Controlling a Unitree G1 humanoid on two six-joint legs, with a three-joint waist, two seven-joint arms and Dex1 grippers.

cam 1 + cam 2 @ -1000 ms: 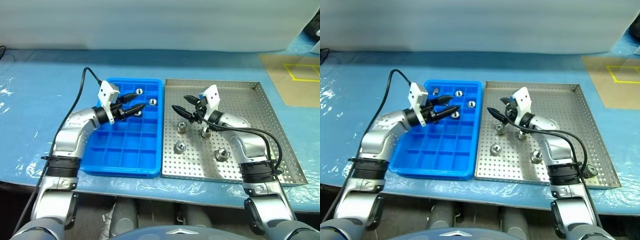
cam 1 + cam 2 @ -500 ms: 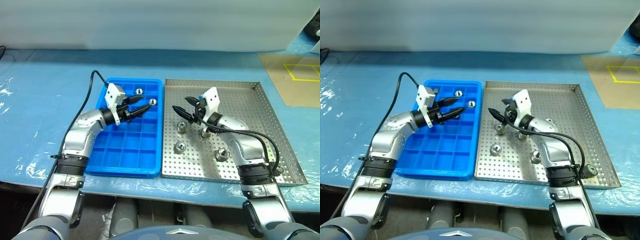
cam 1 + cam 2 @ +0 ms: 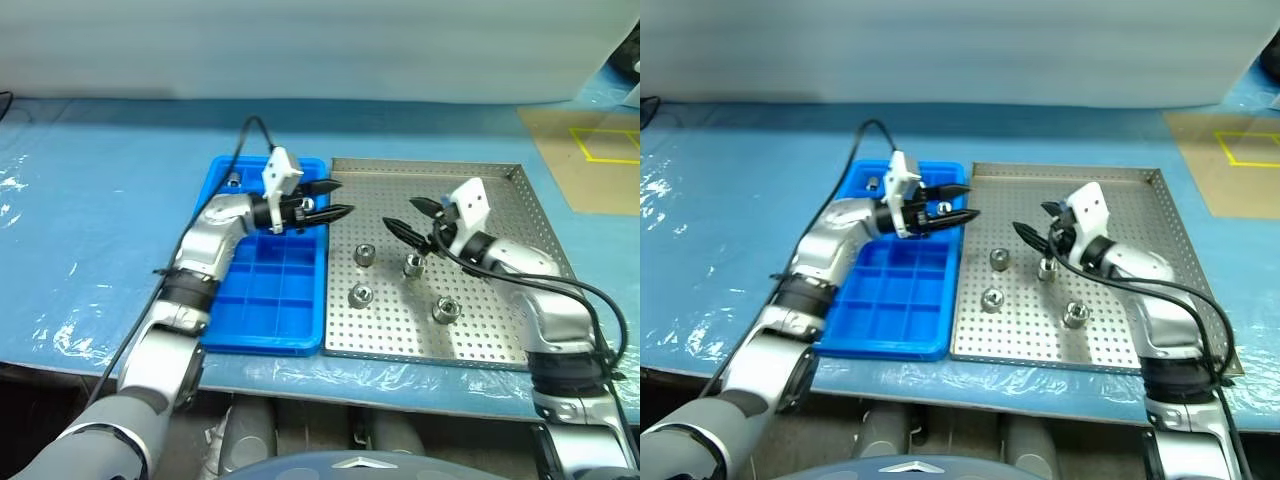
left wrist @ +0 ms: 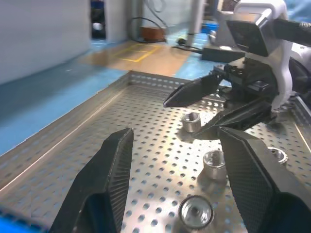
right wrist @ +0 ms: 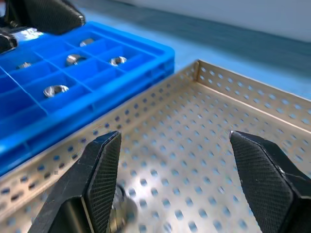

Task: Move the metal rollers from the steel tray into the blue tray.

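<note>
Rollers already sitting in the bright blue plastic compartment tray (image 3: 262,300) are partly hidden from us: our left gripper (image 3: 331,199) and its forearm cover the far cells in the head views, though the right wrist view shows five shiny pieces (image 5: 56,90) lying in separate far compartments. Six small silver metal rollers (image 3: 360,295), short cylinders with a central hole, stand apart on the large perforated steel tray (image 3: 520,200). Our left gripper, fingers apart and holding nothing, hangs over the seam between the two trays, the rollers ahead of its tips. Our right gripper (image 3: 411,219) is likewise spread and empty above the steel tray; one roller (image 3: 413,265) lies just below its fingertips, another (image 3: 365,255) just beyond them. Both trays rest on the blue-covered desk (image 3: 90,200).
</note>
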